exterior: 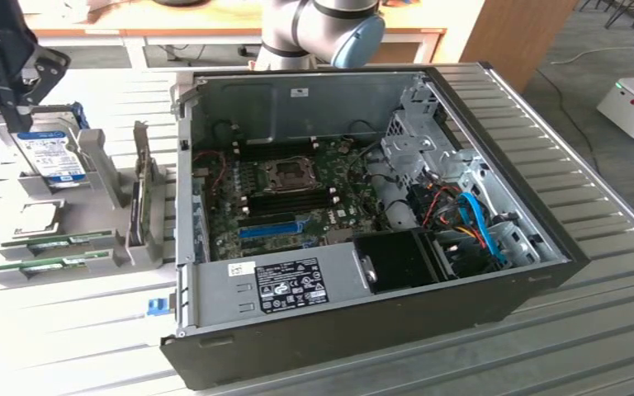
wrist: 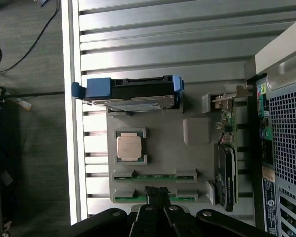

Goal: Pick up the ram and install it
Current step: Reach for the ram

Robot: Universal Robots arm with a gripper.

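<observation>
**Robot gripper poised above parts holder, memory stick not yet lifted**

The black two-fingered gripper (wrist: 157,192) hangs with its fingers pressed together on nothing, above the grey plastic holder (wrist: 163,148) by the edge of the slatted metal bench (exterior: 75,346) on the exterior view's left. The ram (wrist: 155,175), a long, thin green circuit-board stick with small dark chips, still lies on edge in its groove, untouched, beside the second green stick (wrist: 130,199). The picking up and the fitting both appear still to do. The dark memory slots (exterior: 284,198) inside the open black computer case (exterior: 405,330), at the bench's middle, look unfilled.
</observation>
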